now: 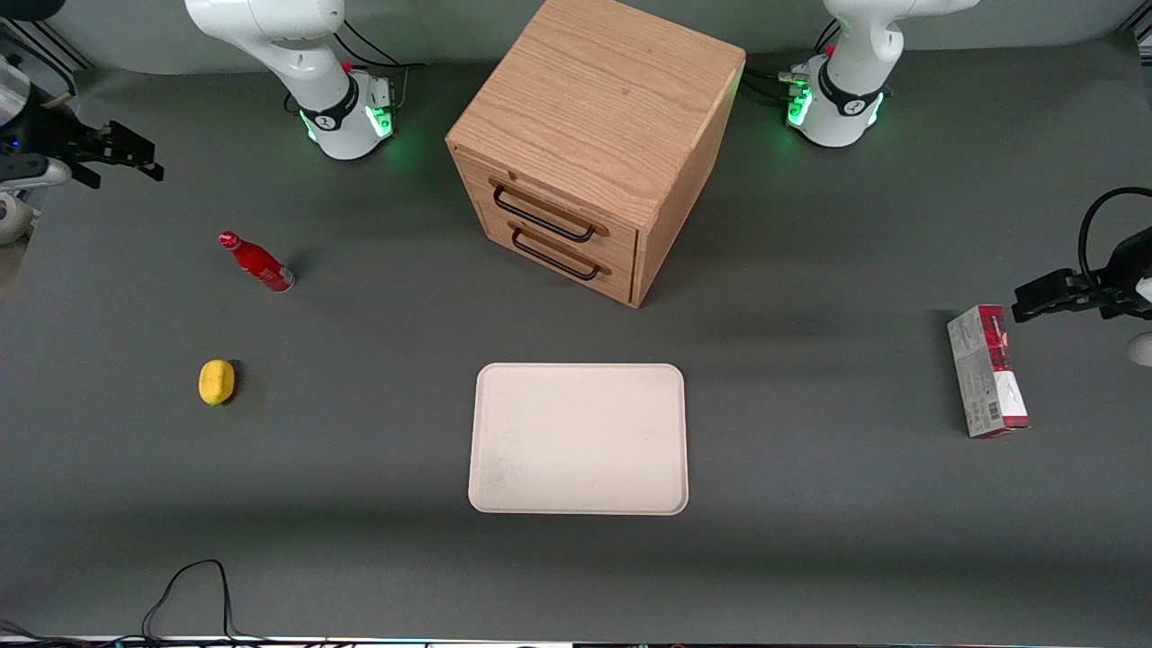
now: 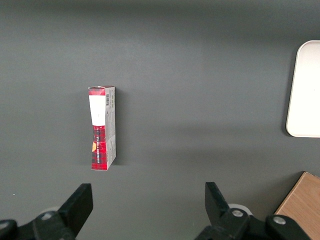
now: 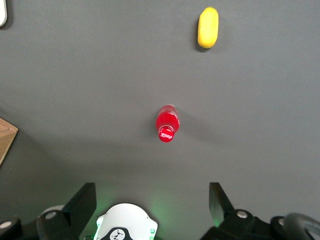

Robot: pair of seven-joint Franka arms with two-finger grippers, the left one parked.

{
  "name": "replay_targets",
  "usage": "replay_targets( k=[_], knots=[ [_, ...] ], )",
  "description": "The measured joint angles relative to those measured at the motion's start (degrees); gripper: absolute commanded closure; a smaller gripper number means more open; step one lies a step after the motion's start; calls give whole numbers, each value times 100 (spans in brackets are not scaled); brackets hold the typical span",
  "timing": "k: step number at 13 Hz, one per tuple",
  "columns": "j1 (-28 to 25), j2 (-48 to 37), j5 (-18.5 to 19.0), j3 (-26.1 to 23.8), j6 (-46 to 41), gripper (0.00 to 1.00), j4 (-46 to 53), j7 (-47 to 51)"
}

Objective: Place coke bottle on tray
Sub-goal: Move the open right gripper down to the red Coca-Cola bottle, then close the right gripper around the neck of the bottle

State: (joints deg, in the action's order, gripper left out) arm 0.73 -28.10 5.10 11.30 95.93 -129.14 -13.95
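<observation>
The coke bottle [image 1: 256, 262], small and red with a red cap, stands upright on the grey table toward the working arm's end; the right wrist view shows it from above [image 3: 167, 122]. The pale cream-pink tray [image 1: 578, 438] lies flat and bare mid-table, in front of the drawer cabinet and nearer the front camera than the bottle. Its edge shows in the right wrist view [image 3: 2, 12] and the left wrist view [image 2: 306, 90]. My right gripper [image 1: 135, 155] hangs high above the table at the working arm's end, apart from the bottle. It is open and empty [image 3: 151, 202].
A yellow lemon [image 1: 216, 382] lies nearer the front camera than the bottle, also seen in the right wrist view [image 3: 208, 27]. A wooden two-drawer cabinet [image 1: 594, 144] stands mid-table. A red-and-grey carton [image 1: 987, 371] lies toward the parked arm's end. A black cable [image 1: 189, 585] loops at the front edge.
</observation>
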Motion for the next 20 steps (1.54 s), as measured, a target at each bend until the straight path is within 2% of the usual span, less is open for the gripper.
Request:
replay_targets(
  k=[6,13,17,20],
  knots=[
    [5,-500,145,12,911,0,-975,8],
    [12,375,160,344,2705,0,-1857,36],
    [-5,627,159,347,3315,0,-2273,37],
    [-8,629,159,525,3577,0,-2527,37]
  ],
)
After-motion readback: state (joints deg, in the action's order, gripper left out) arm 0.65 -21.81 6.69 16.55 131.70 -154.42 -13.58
